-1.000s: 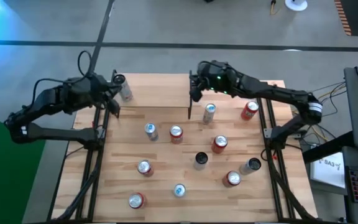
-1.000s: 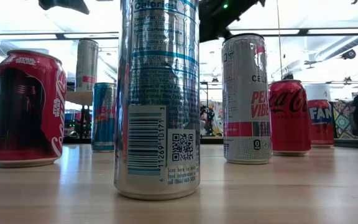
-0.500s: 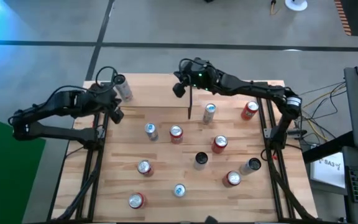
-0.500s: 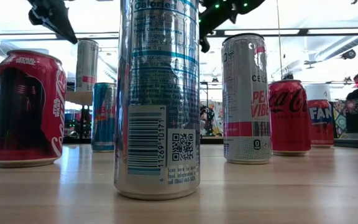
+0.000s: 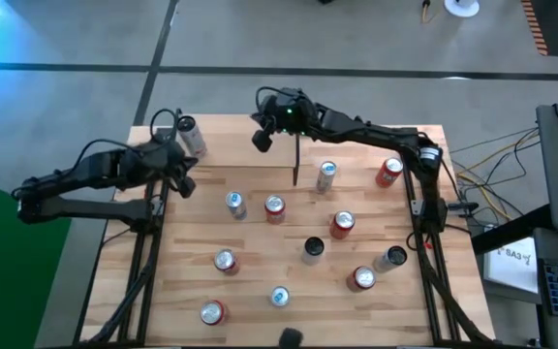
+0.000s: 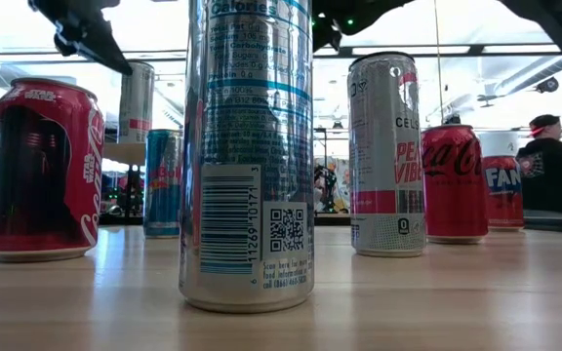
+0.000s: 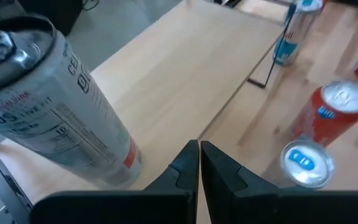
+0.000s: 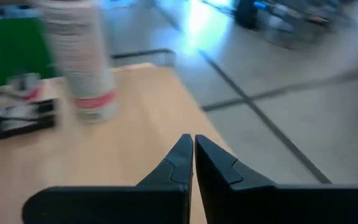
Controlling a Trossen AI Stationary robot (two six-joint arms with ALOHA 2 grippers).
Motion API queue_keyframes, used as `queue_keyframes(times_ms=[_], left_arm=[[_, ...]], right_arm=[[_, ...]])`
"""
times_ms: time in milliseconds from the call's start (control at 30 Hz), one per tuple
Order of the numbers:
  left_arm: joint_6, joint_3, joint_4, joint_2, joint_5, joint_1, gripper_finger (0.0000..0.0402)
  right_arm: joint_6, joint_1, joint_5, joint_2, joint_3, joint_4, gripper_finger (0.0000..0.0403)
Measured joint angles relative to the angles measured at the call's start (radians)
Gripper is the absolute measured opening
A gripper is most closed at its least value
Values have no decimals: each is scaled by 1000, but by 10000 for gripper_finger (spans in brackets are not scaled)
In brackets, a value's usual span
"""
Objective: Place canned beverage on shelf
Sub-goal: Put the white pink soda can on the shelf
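Note:
A tall silver can (image 5: 191, 138) stands upright on its base at the left end of the shelf (image 5: 245, 141), a light wooden board on thin black uprights at the table's far side. The can also shows in the left wrist view (image 7: 61, 106), the right wrist view (image 8: 79, 62) and the low view (image 6: 137, 102). My left gripper (image 5: 184, 182) is shut and empty, just off the shelf's near left corner and clear of the can; its fingers show in its wrist view (image 7: 199, 155). My right gripper (image 5: 259, 139) is shut and empty above the shelf's right part (image 8: 193, 152).
Several cans stand on the tabletop nearer than the shelf, among them a blue-and-silver one (image 5: 325, 174), red ones (image 5: 274, 208) (image 5: 387, 172) and a dark one (image 5: 313, 249). A tall silver can (image 6: 247, 156) fills the low view's front. A person (image 6: 552, 161) stands in the room behind.
My left gripper has drawn back from beside the silver can toward the table's near edge; the can stays upright on the shelf. My right gripper has gone toward the table's left edge, over the shelf.

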Motion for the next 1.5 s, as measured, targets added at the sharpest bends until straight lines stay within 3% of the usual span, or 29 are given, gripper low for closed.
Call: queue_keyframes(times_ms=[133,667,800,1000,1167,1500], left_arm=[[41,-61,59,-37,-1,0,0],[95,-233,276,-211,-71,0,0],[94,-240,269,-216,-146,0,0],[106,-244,268,-232,-162,0,0],[114,-264,297,-242,-234,1,0],[130,-301,381,-238,-220,1,0]], right_arm=[[-44,3,-93,50,75,3,9],[-77,0,-101,277,340,25,9],[-73,1,-108,314,390,41,9],[-49,2,-151,365,418,97,9],[-14,2,-161,379,425,166,9],[10,9,-188,410,425,303,9]])
